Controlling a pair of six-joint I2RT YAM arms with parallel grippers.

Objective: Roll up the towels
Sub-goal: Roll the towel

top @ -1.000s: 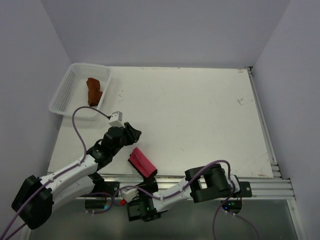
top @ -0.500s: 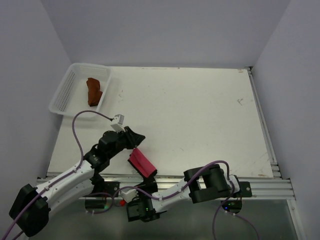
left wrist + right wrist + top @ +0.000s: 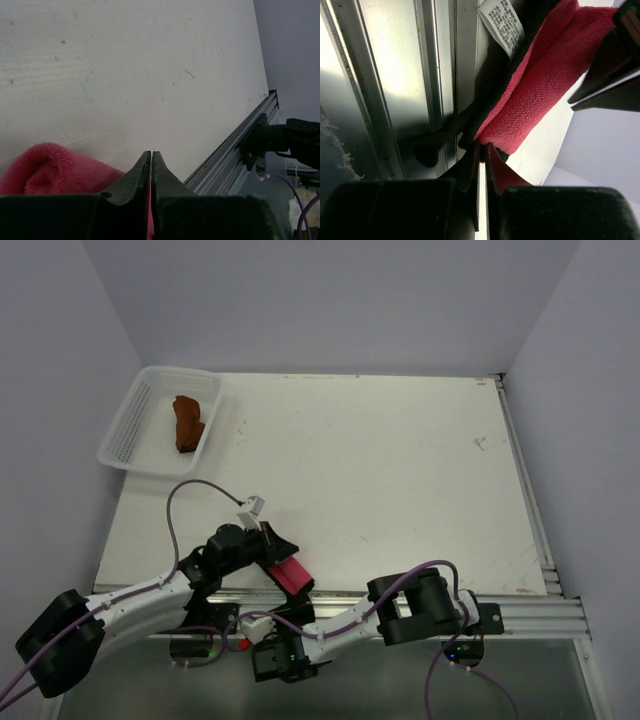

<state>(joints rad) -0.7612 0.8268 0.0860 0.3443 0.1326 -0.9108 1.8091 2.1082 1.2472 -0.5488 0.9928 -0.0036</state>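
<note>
The bright pink towel [image 3: 291,574] lies folded at the table's near edge, its dark-edged end hanging over the rail. In the left wrist view the pink towel [image 3: 50,170] bulges left of my left gripper [image 3: 151,153], whose jaws are closed with a pink sliver between them. From above, the left gripper [image 3: 280,548] sits on the towel's far end. From below the edge, my right gripper [image 3: 483,146] is pinched on the towel's dark edging [image 3: 492,135]. The rust-orange towel [image 3: 186,422] lies in the basket.
The white mesh basket [image 3: 128,425] stands at the far left corner. A metal rail [image 3: 520,612] runs along the table's near edge, with the right arm [image 3: 425,605] folded over it. A white care label [image 3: 501,22] hangs off the pink towel.
My left gripper came down toward the near edge onto the pink towel's far end and closed. The right arm stayed put.
</note>
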